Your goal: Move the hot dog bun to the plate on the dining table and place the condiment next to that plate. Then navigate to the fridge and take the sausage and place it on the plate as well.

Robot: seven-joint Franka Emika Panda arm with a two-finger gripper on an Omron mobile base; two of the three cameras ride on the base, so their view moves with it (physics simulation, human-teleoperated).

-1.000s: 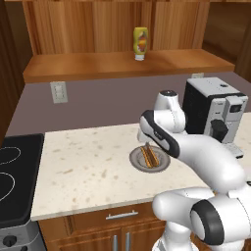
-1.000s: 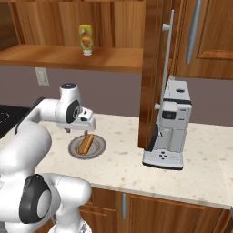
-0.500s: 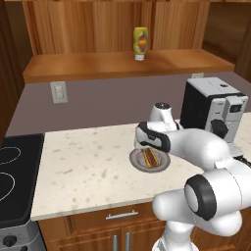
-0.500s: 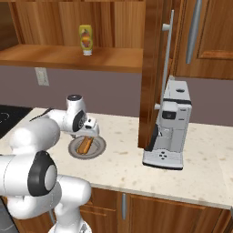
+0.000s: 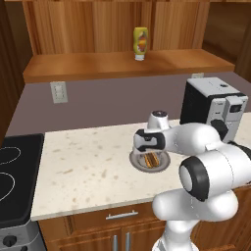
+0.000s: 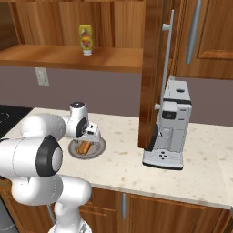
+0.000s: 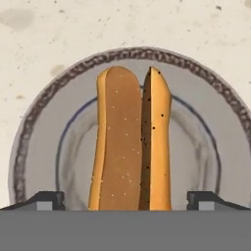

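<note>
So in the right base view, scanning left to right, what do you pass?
Wall outlet → condiment bottle on the shelf → tall cabinet panel → coffee machine on the counter.

My dark fingertips (image 7: 49, 200) stand wide apart, flanking the split golden hot dog bun (image 7: 131, 142) lying on the round grey dark-rimmed plate (image 7: 206, 122).

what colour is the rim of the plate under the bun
Dark brown speckled band around a pale grey plate, with a thin blue inner ring; clearest in the hand view.
</note>
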